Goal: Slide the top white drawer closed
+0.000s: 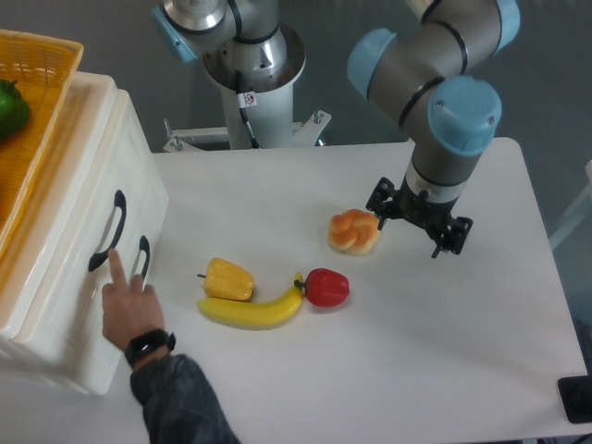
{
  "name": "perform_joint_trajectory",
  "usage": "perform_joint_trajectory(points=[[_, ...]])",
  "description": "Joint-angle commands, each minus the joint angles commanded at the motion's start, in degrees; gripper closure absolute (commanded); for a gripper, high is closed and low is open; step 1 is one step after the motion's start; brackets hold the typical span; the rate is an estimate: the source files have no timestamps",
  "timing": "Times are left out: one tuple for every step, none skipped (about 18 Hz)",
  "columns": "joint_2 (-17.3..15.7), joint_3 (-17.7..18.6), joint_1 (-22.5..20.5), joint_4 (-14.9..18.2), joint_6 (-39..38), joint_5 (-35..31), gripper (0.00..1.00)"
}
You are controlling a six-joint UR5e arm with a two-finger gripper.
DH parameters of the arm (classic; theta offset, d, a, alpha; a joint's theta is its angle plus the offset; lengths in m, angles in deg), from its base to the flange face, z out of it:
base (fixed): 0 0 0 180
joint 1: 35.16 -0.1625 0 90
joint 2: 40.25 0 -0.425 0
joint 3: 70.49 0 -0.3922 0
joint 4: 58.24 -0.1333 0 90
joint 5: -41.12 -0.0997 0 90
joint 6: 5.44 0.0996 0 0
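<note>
The white cabinet (83, 277) stands at the table's left edge with two black curved handles on its front. The top white drawer (79, 199) carries the upper handle (108, 229). Its front looks about level with the lower drawer's front, and no open tray shows. My gripper (421, 225) points down over the table at the right, far from the cabinet and just right of an orange bun (354, 231). My fingers are spread wide open.
A person's hand (125, 301) with a black watch points a finger at the drawer fronts, between the handles. An orange wicker basket (37, 111) with a green pepper (9, 106) sits on the cabinet. A yellow pepper (228, 279), a banana (250, 310) and a red pepper (326, 287) lie mid-table.
</note>
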Motion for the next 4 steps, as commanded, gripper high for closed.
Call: perform_joint_trajectory(points=[[0.09, 0.00, 0.09, -0.26, 0.09, 0.00, 0.00], [0.35, -0.26, 0.09, -0.35, 0.09, 0.00, 0.00], [1.05, -0.52, 0.09, -0.53, 0.09, 0.00, 0.00], [1.32, -0.53, 0.17, -1.22, 0.09, 0.00, 0.00]])
